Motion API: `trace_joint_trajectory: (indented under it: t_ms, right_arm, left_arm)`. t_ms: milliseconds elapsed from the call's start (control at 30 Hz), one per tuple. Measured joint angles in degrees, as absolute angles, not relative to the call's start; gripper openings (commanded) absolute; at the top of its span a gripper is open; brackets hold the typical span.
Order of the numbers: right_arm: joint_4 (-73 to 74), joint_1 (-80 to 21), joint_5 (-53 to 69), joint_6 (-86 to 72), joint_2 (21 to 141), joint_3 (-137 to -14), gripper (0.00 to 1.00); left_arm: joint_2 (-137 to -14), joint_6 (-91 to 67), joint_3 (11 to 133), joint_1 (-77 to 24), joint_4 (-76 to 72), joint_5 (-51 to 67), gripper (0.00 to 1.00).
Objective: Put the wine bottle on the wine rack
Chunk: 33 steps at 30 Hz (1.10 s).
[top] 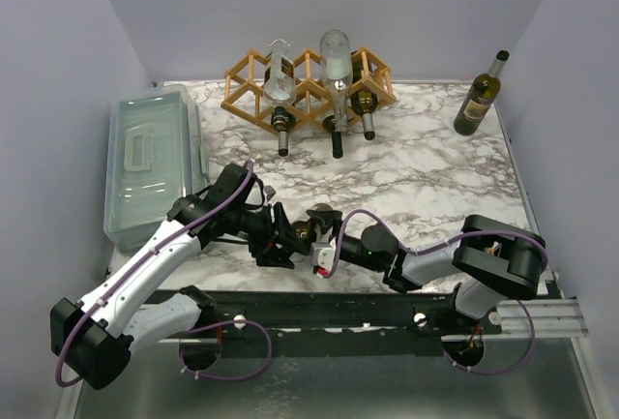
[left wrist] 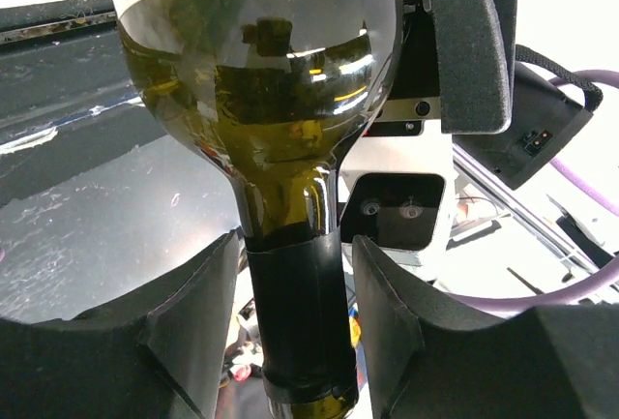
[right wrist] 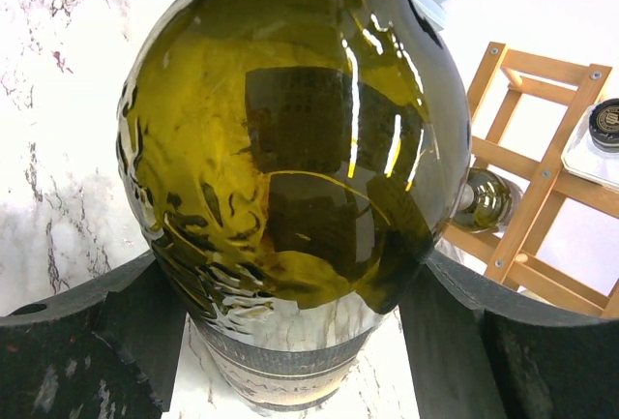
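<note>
**Wine bottle held between both arms, well apart from the rack**

Top view: both arms fold inward. The left gripper (top: 279, 242) and right gripper (top: 327, 248) meet at the wine bottle (top: 311, 228) near the table's (top: 435, 182) front edge. The wine rack (top: 247, 90) at the back holds several other bottles (top: 336, 61).

Left wrist: the fingers (left wrist: 193, 322) flank the neck, with slim gaps showing.

Right wrist: the jaws are clamped on the bottle's body.

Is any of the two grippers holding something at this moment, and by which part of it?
The right gripper holds the wine bottle by its wide body. The fingers of the left gripper flank its neck; whether they grip cannot be told.
</note>
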<state>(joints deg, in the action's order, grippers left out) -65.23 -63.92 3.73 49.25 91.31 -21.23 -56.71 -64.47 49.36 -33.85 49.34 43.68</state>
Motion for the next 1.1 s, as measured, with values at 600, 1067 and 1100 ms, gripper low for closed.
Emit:
trace_joint_trajectory:
  t_ms: [600, 1067, 1100]
  right_arm:
    - [-66.9, -65.2, 1.7, 51.0, 92.3, -20.7, 0.01]
    - [-67.5, -65.5, -0.2, 51.1, 92.6, -20.4, 0.51]
    - [-68.0, -65.6, -0.6, 51.1, 92.9, -20.4, 0.59]
  left_arm:
    - [-57.9, -67.3, 45.9, -33.9, 44.5, 42.9, 0.45]
    - [-57.6, -66.5, 45.3, -33.8, 42.0, 38.8, 0.0]
    - [-57.4, -66.3, 45.3, -34.0, 42.1, 38.3, 0.0]
